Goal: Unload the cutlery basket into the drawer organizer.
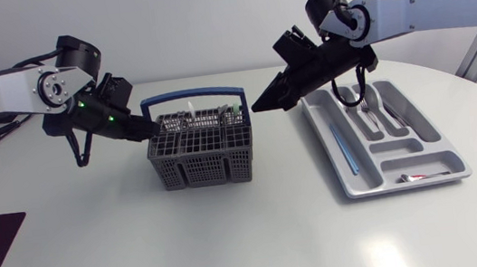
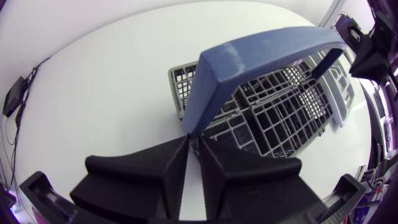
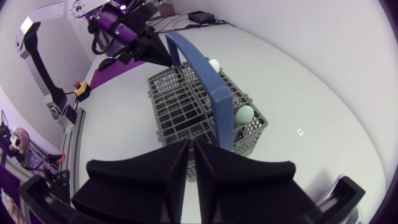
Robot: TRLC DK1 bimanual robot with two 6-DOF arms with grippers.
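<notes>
Narrow-closed and empty, the right tool (image 3: pixel 191 149) hangs just off the right end of the cutlery basket (image 1: pixel 199 147), the left tool (image 2: pixel 193 146) equally narrow at its left end, the blue handle (image 3: pixel 208 87) running lengthwise between them, and the drawer organizer (image 1: pixel 324 146) lies beyond the right tool, so that arm seems better placed.

No legible text, label, brand, number or sign — nothing readable in any view
</notes>
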